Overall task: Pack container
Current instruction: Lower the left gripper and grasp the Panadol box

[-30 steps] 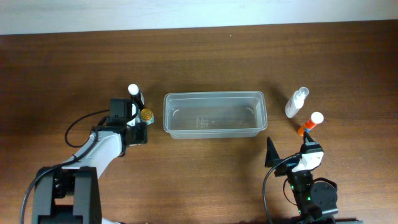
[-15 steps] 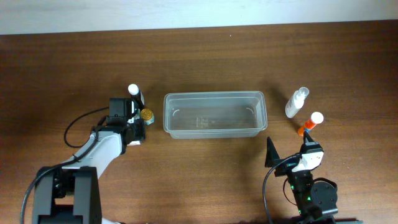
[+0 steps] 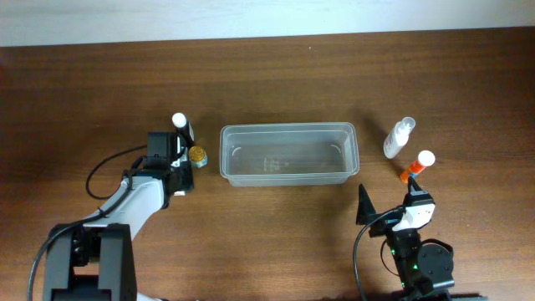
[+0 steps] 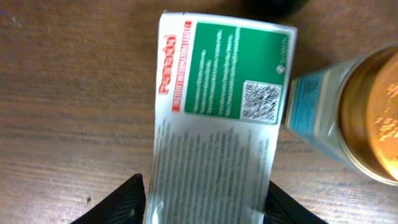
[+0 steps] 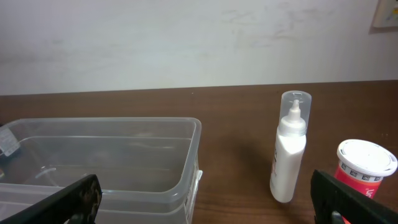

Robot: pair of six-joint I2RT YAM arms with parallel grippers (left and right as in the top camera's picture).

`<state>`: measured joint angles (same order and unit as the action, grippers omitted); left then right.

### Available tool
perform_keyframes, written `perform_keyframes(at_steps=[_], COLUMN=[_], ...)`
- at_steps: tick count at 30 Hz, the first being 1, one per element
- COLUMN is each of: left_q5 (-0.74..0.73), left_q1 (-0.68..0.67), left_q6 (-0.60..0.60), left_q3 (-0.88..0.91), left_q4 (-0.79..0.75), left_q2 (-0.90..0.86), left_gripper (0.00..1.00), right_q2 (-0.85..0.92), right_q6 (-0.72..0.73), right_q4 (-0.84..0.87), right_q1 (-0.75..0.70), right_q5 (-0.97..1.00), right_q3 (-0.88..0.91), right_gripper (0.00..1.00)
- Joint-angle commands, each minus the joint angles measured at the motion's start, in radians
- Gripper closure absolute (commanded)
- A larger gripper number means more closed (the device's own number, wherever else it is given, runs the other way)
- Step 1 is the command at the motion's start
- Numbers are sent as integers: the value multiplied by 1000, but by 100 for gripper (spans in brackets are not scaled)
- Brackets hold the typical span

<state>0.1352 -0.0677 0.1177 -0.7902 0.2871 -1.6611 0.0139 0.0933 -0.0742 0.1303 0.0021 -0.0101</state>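
The container (image 3: 288, 126) is set empty in the middle of the table (image 3: 84, 84), ready to be filled. The left gripper (image 4: 205, 202) is placed around a white and green labelled thing (image 4: 217, 124), likely to lift it. Whether it is squeezed yet cannot be told. The right gripper (image 5: 208, 196) is held wide apart and empty. The labelled thing is cut off, but it can be told to be a box.

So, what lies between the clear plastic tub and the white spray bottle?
Nothing: between the clear rectangular plastic tub and the white spray bottle only bare brown wooden table shows, in both the overhead and right wrist views.
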Motion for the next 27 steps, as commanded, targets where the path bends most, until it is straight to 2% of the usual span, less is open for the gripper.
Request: perform_keyframes(at_steps=[1,9,22,27], left_q5=[2,25,38,38], left_q1=[5,5,5,5], left_q6=[8,7,-33,-33], left_q3=[7,7,7,7], left_q4=[14,16,-86,-76], left_q2=[-14,-12,-13,-13], left_gripper=[45,45,45,56], right_q2=[-8,-8,-8,-8], right_q6=[-8,-8,-8,-8], right_q4=[-5,-5,-5,-5], right_q1=[-8,-8,-8,-8], right_q5=[-2,-2,-2,-2], right_q3=[5,5,5,5], right_gripper=[2,2,2,2])
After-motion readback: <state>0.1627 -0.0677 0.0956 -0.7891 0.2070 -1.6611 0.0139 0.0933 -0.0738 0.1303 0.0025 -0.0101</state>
